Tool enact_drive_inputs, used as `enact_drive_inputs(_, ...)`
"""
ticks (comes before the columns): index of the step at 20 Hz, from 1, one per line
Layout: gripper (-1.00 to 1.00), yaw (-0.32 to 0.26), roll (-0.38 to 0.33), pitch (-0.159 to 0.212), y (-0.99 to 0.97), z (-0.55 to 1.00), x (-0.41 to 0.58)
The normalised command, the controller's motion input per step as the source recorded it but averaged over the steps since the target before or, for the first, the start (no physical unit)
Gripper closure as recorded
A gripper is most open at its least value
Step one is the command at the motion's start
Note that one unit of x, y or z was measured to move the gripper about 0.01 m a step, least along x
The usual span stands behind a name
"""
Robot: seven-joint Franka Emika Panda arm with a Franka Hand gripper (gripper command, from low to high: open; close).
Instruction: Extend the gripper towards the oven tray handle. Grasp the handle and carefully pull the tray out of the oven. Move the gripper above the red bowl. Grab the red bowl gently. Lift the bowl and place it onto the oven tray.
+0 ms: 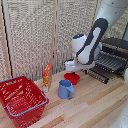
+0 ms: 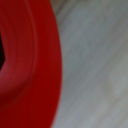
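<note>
Fingers of the gripper (image 1: 73,71) are spread wide open below the white block at the end of the arm (image 1: 91,42). That block sits right over the red bowl (image 1: 71,77), well above its rim; whether anything touches the bowl cannot be made out. The wrist view is filled on one side by a blurred curve of the bowl's red wall (image 2: 27,70), very close to the camera, with pale wooden table (image 2: 95,65) beyond it; no fingertip shows clearly there.

Just beside the bowl, toward the exterior view's left and nearer the camera, stands a blue mug (image 1: 65,89). Further left is an upright orange packet (image 1: 47,76), and past that a big red mesh basket (image 1: 21,99) with a blue rim, well apart from the bowl.

On the exterior view's right sits the oven (image 1: 116,51), dark with a black top. Its tray (image 1: 108,62), a rack of parallel bars, sticks out from the front, with the tray handle (image 1: 98,74) along its near edge. The bowl lies near the handle, on the table, not on the tray. It looks small, shallow, round and bright red.
</note>
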Motion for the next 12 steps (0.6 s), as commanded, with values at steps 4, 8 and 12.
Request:
enact_drive_inputs(4,1.0,-0.049,0.027,0.022,-0.03,-0.09,0.115)
enact_drive_inputs(8,1.0,0.02,0.011,0.004,-0.01,-0.03,0.0)
enact_drive_inputs(12,1.0,0.002,0.002,0.004,0.01,0.0,0.008)
